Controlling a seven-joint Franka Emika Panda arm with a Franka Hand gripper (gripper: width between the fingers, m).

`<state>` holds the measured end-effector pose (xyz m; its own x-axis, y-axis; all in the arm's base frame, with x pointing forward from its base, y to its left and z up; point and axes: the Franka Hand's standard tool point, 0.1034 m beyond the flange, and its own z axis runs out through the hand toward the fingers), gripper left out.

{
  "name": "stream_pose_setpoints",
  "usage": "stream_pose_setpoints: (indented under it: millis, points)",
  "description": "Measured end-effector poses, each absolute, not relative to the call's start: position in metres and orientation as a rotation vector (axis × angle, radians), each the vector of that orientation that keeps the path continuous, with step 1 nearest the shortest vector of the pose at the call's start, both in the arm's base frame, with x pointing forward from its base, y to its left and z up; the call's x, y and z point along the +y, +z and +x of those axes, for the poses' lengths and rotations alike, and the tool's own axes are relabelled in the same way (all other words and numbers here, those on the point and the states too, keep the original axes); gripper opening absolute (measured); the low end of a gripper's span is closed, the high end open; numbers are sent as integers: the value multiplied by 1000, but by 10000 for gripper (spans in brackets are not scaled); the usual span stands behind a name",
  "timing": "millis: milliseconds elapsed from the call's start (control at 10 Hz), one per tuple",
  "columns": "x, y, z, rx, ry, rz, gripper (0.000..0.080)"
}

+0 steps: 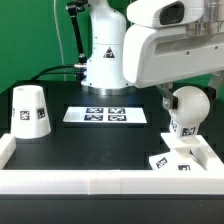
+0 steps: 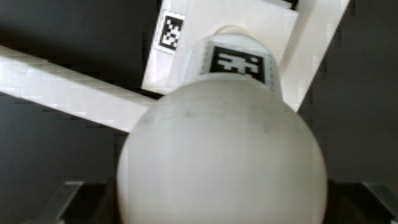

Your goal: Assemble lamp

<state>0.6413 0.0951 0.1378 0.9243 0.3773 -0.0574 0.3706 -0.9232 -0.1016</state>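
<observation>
Exterior view first, working big to small: taking in the black worktop with its white rim, then the white arm towering at the back. Spotting the tapered shade standing wide end down, well off on the exterior view's left. Passing the marker board, lying flat mid-worktop.

Now homing in on the bulb: standing clear of the worktop on the exterior view's right, flanked at its round end by jaws still closing on it. Pointing neck-down, keeping its long axis close to upright, resting the tagged neck in the small square base just below, near the rim's corner.

Switching to the wrist view: looking straight down the bulb's length toward that tagged neck.

Reading this as the bulb-into-base step, roughly mid-task. Next up, by the look of it: closing the jaws on the bulb. Unable to make out any socket from here.
</observation>
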Motion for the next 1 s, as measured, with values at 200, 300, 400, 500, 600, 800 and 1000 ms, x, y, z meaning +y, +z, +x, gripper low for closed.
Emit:
stream_pose_setpoints:
  millis: [200, 300, 400, 500, 600, 800, 1000]
  points:
    - [93, 136, 630, -578, 112, -2997, 556]
    - [92, 137, 628, -579, 92, -3000, 556]
    - [90, 138, 625, -576, 34, -3009, 556]
    - [89, 138, 618, -576, -32, -3017, 557]
    - [90, 139, 614, -579, -104, -3023, 557]
    - [90, 139, 614, -578, -98, -3023, 557]
    - [90, 139, 614, -578, -99, -3023, 557]
